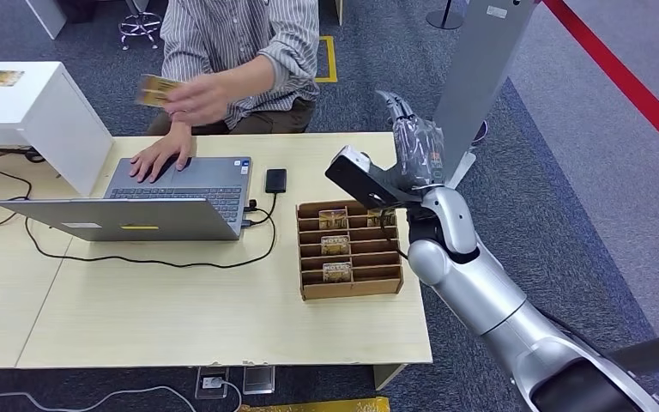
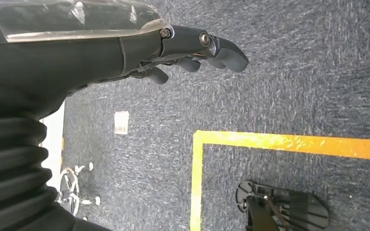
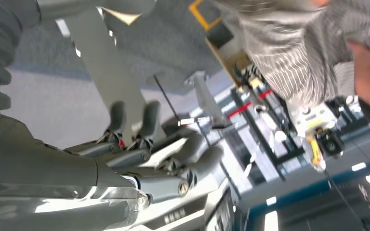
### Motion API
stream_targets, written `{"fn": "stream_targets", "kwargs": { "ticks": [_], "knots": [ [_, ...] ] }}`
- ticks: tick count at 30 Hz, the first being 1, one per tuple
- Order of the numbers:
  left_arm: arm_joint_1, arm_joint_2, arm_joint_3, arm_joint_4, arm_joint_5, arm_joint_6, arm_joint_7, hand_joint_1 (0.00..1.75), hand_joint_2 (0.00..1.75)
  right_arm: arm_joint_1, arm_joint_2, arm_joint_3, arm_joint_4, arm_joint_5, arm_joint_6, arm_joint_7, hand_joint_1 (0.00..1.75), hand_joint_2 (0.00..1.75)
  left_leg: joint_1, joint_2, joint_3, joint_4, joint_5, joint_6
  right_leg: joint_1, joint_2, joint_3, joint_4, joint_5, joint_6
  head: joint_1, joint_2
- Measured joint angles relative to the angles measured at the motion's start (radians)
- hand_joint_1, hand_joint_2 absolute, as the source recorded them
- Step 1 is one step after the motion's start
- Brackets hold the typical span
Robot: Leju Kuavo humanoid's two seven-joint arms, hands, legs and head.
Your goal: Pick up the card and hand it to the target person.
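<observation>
Head view shows a pale wooden desk (image 1: 180,318) with a seated person in a striped shirt (image 1: 240,43) behind it. The card (image 1: 156,89), gold-coloured and blurred, is in the person's raised hand (image 1: 199,99), above an open laptop (image 1: 176,193); their other hand (image 1: 161,156) rests on the keyboard. The card's long side runs roughly level, tipped slightly, its broad face turned up toward the camera.

The robot's right hand (image 1: 412,137) is raised beside the desk's far right corner, well apart from the card, its fingers spread and holding nothing. The right wrist view shows the same loose, empty fingers (image 3: 149,120). The left hand (image 2: 192,48), in the left wrist view, hangs over dark carpet with fingers loosely curled and nothing in them.

A wooden slotted tray (image 1: 348,249) near the right hand holds more cards on edge.

Such a card is likely light, thin, stiff and smooth, so it could slip; pinching both flat faces near a short end would probably hold it best.
</observation>
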Motion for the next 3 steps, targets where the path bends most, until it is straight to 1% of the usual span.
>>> {"fn": "stream_targets", "kwargs": {
  "ticks": [3],
  "knots": [
    [0.001,0.000,0.000,0.000,0.005,0.007,-0.008,0.00,0.00,0.012,0.004,0.004,-0.007,-0.051,0.024,0.000,0.00,1.75,0.000,0.000,0.000,0.000,0.000,0.000,0.000,0.000,0.000,0.000,0.000,0.000,-0.001,0.000]
  ]
}}
